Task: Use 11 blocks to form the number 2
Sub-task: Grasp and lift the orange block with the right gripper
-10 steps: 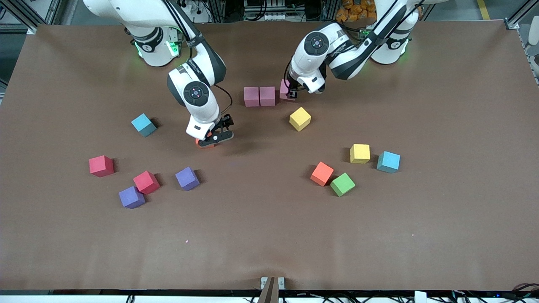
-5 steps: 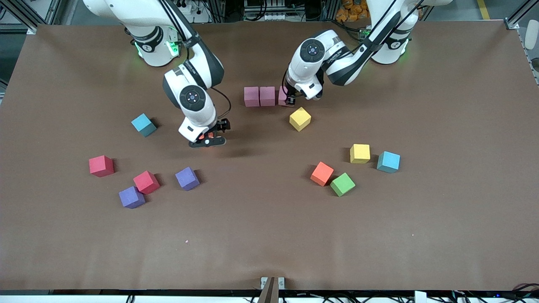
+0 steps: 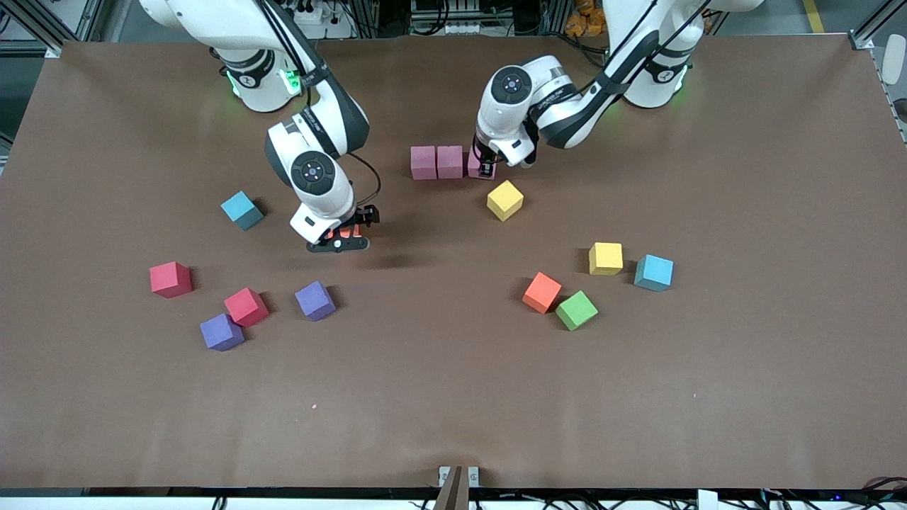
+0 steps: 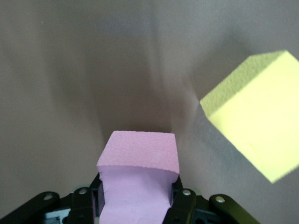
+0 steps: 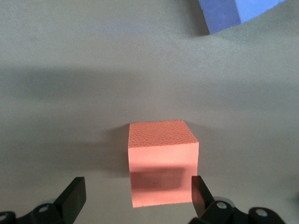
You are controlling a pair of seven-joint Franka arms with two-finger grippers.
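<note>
The number 2 is barely begun: in the upper middle of the front view two pink blocks (image 3: pixel 423 162) (image 3: pixel 450 161) sit side by side on the worktop (image 3: pixel 453 397), and the third pink block (image 3: pixel 476 164) is just beside them, pinched in the left claw (image 3: pixel 486 169), whose fingers are shut tight on its sides. It looks close to closing the top row; I cannot tell whether it touches its neighbour or rests on the worktop.

Just below it lies a yellow block (image 3: pixel 504 200), likely the next piece. In the left middle of the frame the right claw (image 3: pixel 339 239) hangs wide open over an orange block (image 5: pixel 161 161), fingers either side, holding nothing.

The rest lie loose: at lower right a second yellow (image 3: pixel 606 258), a blue, an orange (image 3: pixel 541 292) and a green (image 3: pixel 575 310); at lower left two red (image 3: pixel 170 278) (image 3: pixel 246 306) and two purple (image 3: pixel 314 299) (image 3: pixel 221 331), with another blue above them. Four rows remain to build.
</note>
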